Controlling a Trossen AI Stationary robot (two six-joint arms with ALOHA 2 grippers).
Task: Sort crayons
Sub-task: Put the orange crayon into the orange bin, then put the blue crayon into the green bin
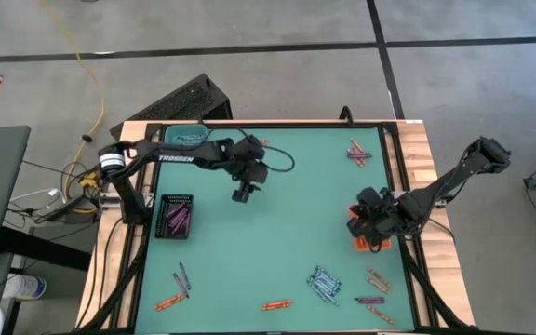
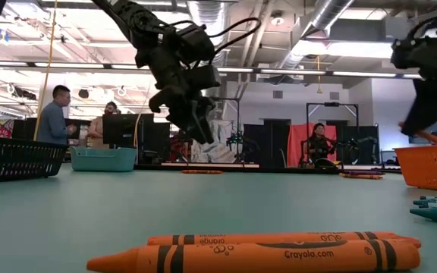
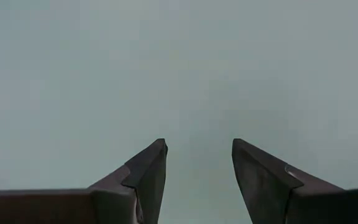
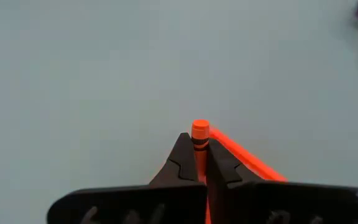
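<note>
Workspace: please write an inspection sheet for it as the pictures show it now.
Surface: green table, wooden border.
Job's things: loose crayons in small groups near the edges; purple ones in the black tray; orange tray under the right arm.
Clutter: teal tray at the far edge.
Claws: left claw open, empty, above bare table; right claw shut on an orange crayon.
Cables: yellow cable on the floor.
Surroundings: people behind the table.

The left arm is stretched from the table's left edge toward the far middle, its gripper (image 1: 242, 194) held above the surface with fingers (image 3: 146, 177) spread. The right gripper (image 1: 372, 226) is closed near the right edge.
</note>
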